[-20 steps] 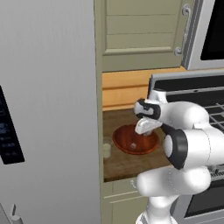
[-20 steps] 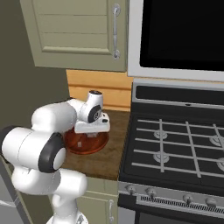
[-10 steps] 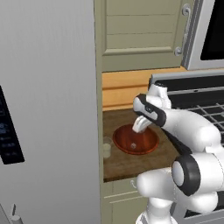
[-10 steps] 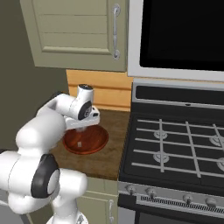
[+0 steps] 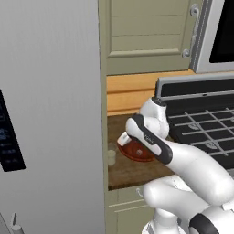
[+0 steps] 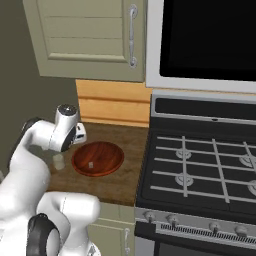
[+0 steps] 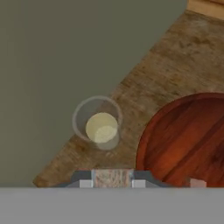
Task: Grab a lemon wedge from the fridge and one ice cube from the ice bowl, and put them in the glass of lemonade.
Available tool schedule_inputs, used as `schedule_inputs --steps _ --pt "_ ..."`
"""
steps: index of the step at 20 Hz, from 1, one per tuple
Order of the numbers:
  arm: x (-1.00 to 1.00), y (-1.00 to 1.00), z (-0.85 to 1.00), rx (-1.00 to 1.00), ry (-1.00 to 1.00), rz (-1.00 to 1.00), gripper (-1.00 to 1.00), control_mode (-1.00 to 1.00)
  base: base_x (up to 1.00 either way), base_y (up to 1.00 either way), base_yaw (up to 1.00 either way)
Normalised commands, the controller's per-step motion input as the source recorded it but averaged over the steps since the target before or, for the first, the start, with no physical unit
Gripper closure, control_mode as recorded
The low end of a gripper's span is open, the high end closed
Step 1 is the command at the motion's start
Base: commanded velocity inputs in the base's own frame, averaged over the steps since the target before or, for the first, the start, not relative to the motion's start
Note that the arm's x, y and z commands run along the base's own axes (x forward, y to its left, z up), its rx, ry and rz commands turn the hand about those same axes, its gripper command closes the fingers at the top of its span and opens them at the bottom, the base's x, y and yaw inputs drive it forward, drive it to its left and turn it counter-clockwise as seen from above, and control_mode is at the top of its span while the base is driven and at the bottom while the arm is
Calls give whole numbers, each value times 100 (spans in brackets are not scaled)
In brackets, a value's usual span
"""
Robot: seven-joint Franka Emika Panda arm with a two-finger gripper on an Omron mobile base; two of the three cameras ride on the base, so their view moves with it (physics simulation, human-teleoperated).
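Gripper over counter | clamped on pale cube, seemingly | glass of lemonade just ahead

**Colours and patterns I can see**

The fridge reads as flat grey steel to me, with a black control panel carrying faint blue marks. The cabinets are pale beige-green with grey metal handles. I see a counter of dark brown wood with visible grain, and a lighter honey-orange wooden backsplash behind it. The bowl is glossy reddish-brown with streaky grain, and one small pale cube lies in it. The glass is translucent grey around a pale yellow centre. The stove is black with grey grates and a silver front.
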Motion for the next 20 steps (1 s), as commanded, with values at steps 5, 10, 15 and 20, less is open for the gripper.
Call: schedule_inputs --steps 5,10,15,20 --pt "5 51 10 1 -1 2 100 -100 0 0 0" --pt "17 1 1 0 0 0 100 -100 0 0 0" --pt "7 8 0 0 0 0 100 -100 0 0 0" --pt "17 4 0 0 1 0 100 -100 0 0 0"
